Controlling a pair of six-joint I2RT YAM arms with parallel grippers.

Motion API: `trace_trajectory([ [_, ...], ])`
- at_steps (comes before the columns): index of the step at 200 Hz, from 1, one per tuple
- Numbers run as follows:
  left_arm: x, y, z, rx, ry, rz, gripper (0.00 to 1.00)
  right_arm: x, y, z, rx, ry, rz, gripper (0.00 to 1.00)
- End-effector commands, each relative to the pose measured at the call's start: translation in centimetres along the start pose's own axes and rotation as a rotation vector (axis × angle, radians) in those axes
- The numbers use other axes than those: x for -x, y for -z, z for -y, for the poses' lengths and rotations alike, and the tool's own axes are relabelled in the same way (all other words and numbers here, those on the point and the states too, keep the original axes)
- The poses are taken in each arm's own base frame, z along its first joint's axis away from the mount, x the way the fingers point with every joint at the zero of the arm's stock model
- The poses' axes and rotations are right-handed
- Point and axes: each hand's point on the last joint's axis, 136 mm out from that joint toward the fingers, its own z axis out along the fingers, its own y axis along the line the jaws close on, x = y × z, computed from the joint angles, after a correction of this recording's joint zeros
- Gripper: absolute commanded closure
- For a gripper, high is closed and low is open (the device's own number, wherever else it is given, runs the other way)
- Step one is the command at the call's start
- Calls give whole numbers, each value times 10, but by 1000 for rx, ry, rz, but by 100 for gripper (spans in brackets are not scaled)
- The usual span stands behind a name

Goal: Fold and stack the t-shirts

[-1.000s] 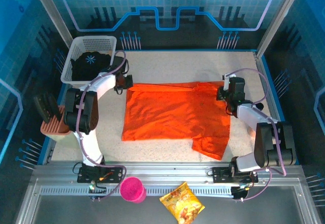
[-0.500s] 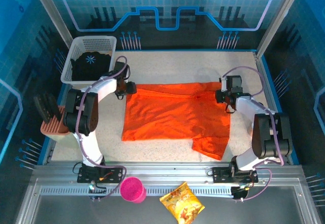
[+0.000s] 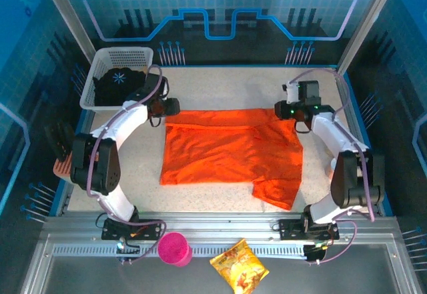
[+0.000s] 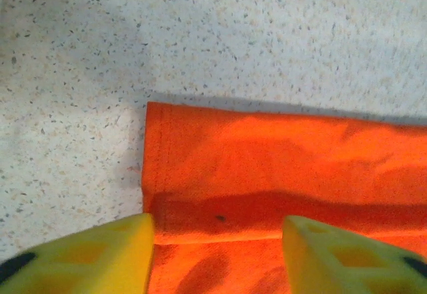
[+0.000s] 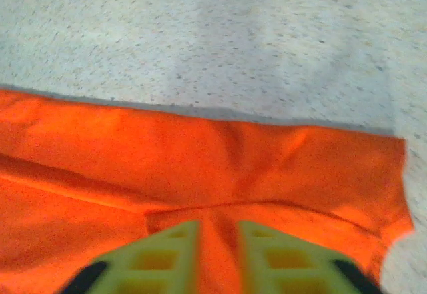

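At the far edge of the orange t-shirt, the left fingers are held spread; whether the right fingers pinch it cannot be told.

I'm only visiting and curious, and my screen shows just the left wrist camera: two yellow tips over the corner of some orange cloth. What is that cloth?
Observer: From above, it is an orange t-shirt partly folded on the table. Your left claw is at its far left corner.
Visitor: Is the other arm doing anything?
Observer: The right claw is at the shirt's far right corner, its fingers nearly together over the cloth. I can't tell whether they pinch it.
Visitor: Any more shirts?
Observer: A black t-shirt lies in the white basket at the far left of the table.
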Motion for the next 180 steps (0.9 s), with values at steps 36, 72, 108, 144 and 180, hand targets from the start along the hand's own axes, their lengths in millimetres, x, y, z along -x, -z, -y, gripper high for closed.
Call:
trace_trajectory([
  [36,-18,-52,17,15,-11,-155,100,-49,-52,-40,110,-38,-204,100],
  [72,-50,-74,-1,109,-2,-228,100,-77,-65,-51,143,-53,-287,100],
  [108,-73,-90,-19,185,10,-280,100,-93,-71,-44,81,-91,-379,100],
  [144,-76,-95,-21,206,28,-310,97,-113,-67,-37,-20,-142,-506,100],
  [180,-64,-99,-21,230,64,-293,88,-123,-75,-34,-45,-189,-537,100],
])
